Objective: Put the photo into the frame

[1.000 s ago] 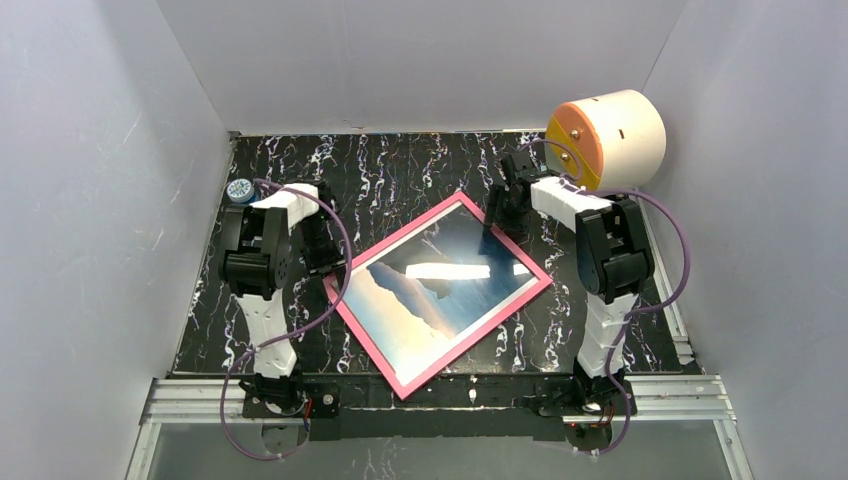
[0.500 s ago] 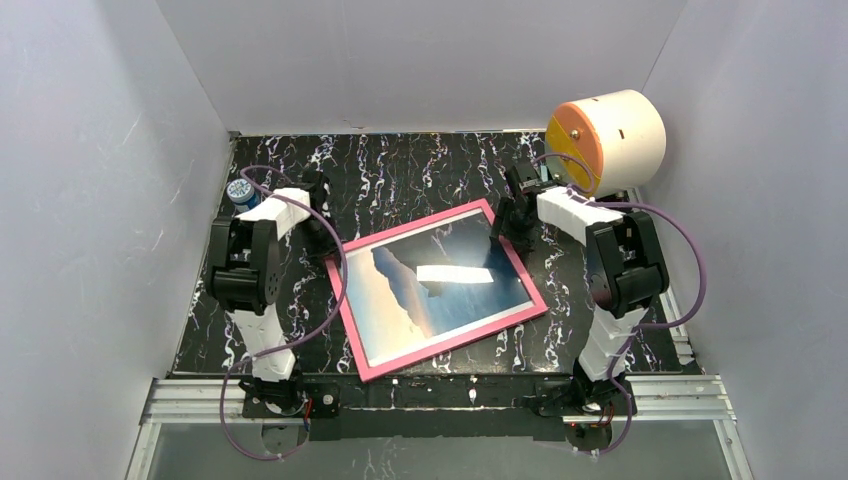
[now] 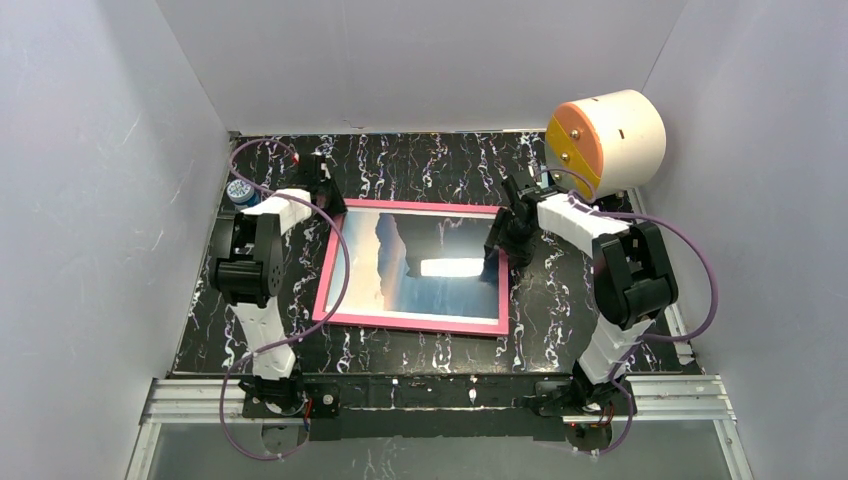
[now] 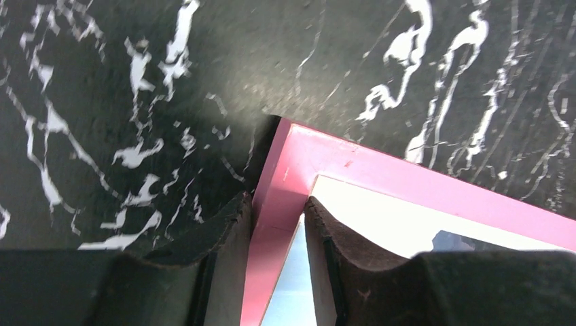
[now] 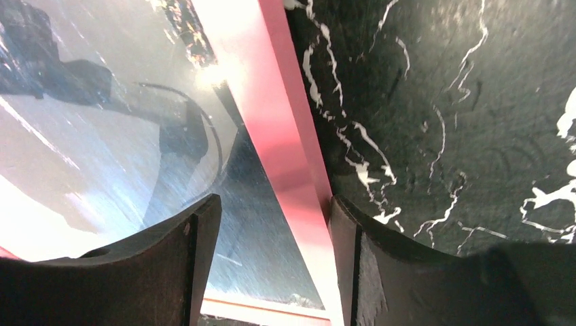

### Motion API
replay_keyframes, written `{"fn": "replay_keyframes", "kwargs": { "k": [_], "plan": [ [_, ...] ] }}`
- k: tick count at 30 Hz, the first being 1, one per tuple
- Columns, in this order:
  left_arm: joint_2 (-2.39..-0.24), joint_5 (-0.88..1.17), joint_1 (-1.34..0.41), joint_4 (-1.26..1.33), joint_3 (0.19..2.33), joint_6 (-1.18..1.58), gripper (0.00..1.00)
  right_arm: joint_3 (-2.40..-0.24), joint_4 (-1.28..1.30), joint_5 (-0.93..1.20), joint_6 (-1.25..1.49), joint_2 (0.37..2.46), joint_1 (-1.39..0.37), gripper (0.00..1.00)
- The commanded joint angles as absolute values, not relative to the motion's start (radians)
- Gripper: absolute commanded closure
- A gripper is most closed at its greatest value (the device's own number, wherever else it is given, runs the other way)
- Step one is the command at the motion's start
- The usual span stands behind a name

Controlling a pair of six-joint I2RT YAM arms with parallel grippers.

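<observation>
Now the frame [image 3: 410, 322] lies flat on the black marbled table [image 3: 430, 165], pink face up. Its long sides run nearly parallel to the table's near edge. A second ago it sat turned like a diamond with one corner pointing at the near edge, and half a second ago it was only partly swung round. It has since squared up and drawn away from that edge.

The photo [image 3: 400, 270] sits inside the frame, picture side up, as it did before. It fills the opening, with the pale sky toward the left and the dark cliffs and blue sea toward the right. A bright strip of lamp glare lies across its glossy surface.

The left gripper [image 3: 325, 195] is at the frame's far left corner and reaches farther across the table than a second ago. Its wrist view shows the left gripper [image 4: 277, 210] pinching the pink rail just below the corner, one pad on the outer edge and the other on the inner edge.

The right gripper [image 3: 505, 235] is at the right short side. In its wrist view the right gripper [image 5: 275, 204] stands spread astride the rail. The outer finger is against the rail's outer edge, and the inner finger is over the picture, apart from the rail.

A cream cylinder [image 3: 605, 140] with an orange face stands at the far right. A small blue-topped can [image 3: 238, 192] sits at the far left.
</observation>
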State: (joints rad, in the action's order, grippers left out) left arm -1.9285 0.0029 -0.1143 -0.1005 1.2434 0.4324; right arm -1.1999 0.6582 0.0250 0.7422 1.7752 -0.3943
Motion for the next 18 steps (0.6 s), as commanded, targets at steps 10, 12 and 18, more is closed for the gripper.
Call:
{"fn": "replay_keyframes", "kwargs": {
  "k": [10,12,18],
  "plan": [
    [-1.702,0.080,-0.090,-0.255,1.243,0.310,0.42,-1.294,0.650,-0.057,0.836,1.675,-0.410,0.28],
    [-1.691,0.058,-0.084,-0.283,1.254,0.307,0.39,-1.319,0.640,-0.058,0.825,1.691,-0.401,0.28],
    [-1.626,0.040,-0.080,-0.464,1.270,0.379,0.37,-1.492,0.539,0.033,0.713,1.801,-0.397,0.29]
  ]
}}
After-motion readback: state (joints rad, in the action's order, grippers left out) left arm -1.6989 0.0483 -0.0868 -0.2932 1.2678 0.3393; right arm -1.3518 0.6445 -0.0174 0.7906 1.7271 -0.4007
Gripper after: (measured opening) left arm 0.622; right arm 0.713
